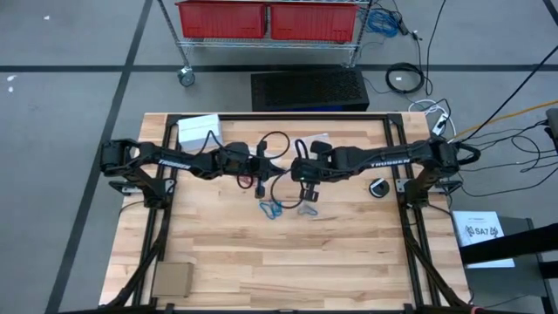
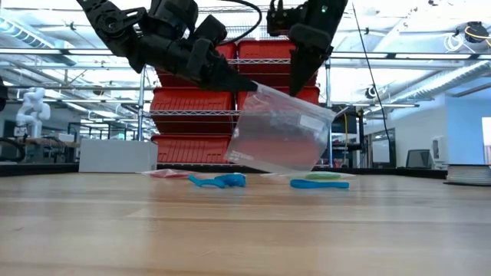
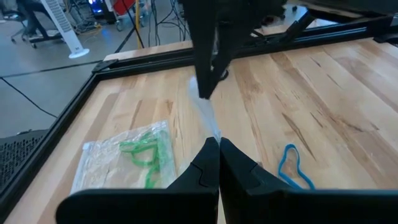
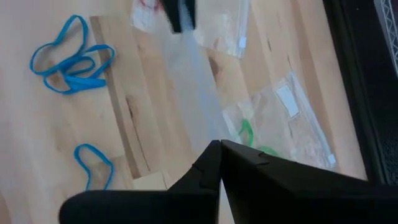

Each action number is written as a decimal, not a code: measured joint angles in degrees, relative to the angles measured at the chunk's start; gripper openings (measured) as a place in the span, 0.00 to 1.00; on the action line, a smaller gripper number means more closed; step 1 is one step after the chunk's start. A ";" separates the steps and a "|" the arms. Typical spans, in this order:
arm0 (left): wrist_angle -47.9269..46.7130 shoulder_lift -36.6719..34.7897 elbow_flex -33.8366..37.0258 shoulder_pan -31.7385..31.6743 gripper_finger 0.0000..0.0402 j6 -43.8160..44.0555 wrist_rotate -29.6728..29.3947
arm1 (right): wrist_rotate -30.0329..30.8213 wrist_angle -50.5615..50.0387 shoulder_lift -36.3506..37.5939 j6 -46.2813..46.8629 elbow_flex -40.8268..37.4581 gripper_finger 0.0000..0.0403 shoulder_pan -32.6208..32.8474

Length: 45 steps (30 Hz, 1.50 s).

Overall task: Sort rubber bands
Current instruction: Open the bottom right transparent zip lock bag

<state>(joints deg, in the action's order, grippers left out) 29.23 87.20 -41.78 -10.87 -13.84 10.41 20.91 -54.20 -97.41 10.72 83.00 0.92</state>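
Observation:
Both grippers are shut on one clear plastic bag [image 2: 280,130], which is lifted above the middle of the table. My left gripper [image 1: 267,166] reaches in from the table's left. My right gripper [image 1: 296,171] comes from the right and points down. Blue rubber bands [image 1: 270,210] [image 4: 68,56] lie loose on the wood below and toward the near edge, with one more blue band [image 3: 292,168] beside them. A second clear bag holding green bands [image 3: 134,158] [image 4: 273,124] lies flat on the table. A bag with something red in it [image 2: 165,174] lies to the left. My left gripper [image 3: 217,148] pinches an upper edge of the clear bag [image 3: 210,124] between its two shut fingers, coming in slanting from the table's left. The bag is lifted clear and hangs tilted below. My right gripper [image 4: 219,148] pinches the bag's top edge [image 4: 199,106] between its shut fingers, from above, pointing down. The film stretches from it to the left gripper [image 4: 180,15].
A white box [image 1: 199,131] sits at the far left of the table and a small black round object [image 1: 377,187] at the right. A flat cardboard piece [image 1: 172,279] lies at the near left corner. Black cables [image 1: 277,139] loop behind the grippers. The near half is bare wood.

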 joint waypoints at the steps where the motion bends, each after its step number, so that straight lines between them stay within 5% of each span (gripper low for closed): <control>1: -0.13 0.00 0.00 0.00 0.00 -0.01 0.00 | 0.01 0.10 0.00 -0.31 0.00 0.00 -0.17; 20: -0.18 0.01 0.00 0.01 0.00 0.00 0.02 | 2.80 0.42 -0.44 -2.65 0.00 0.00 -0.43; 30: -0.23 0.02 0.00 0.00 0.00 0.02 0.02 | -6.20 3.44 -2.85 -1.46 0.00 0.00 -0.55; 45: -0.71 0.02 -0.02 0.02 0.00 0.11 -0.10 | -7.56 2.89 -2.29 6.53 0.04 0.00 0.38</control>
<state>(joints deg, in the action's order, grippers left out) 28.51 87.22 -41.80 -10.85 -13.74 10.31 13.34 -51.31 -99.70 17.25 83.04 1.31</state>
